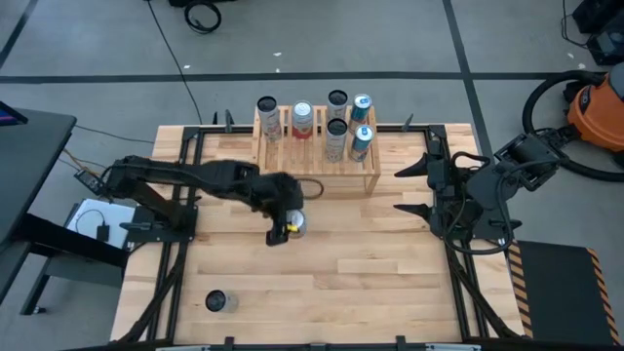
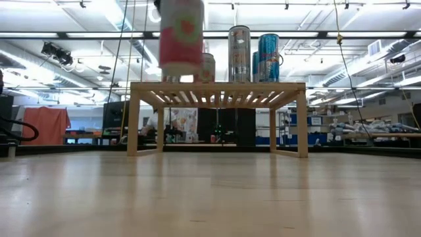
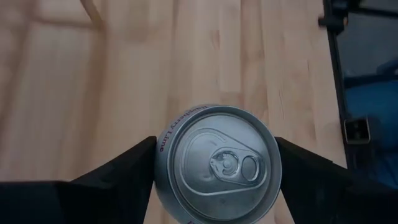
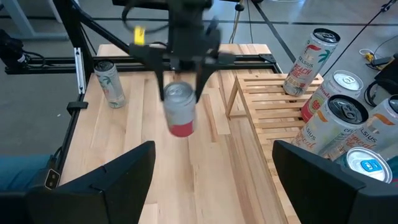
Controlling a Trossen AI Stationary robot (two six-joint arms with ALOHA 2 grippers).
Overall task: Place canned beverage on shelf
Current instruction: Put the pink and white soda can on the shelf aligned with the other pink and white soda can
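Gripping a pink-and-white can [image 3: 216,163] between the fingers of the left gripper [image 1: 290,222], lifted clear of the table [image 1: 370,273]; shelf [image 1: 343,178] just beyond that claw, six cans on top. Right gripper [image 1: 411,189] parked off to the side, jaws wide, empty.

The can [image 4: 179,111] is silver on top with a pink and red bottom part, and it hangs upright in the air above the table, out in front of the shelf [image 1: 317,161] and not touching it. The shelf is a low rack of light wood with thin slats on top and open space under them. Six cans stand upright on the shelf, four in the back row and two in front of them, toward the right end, so the front of the shelf nearest the pink can is bare.
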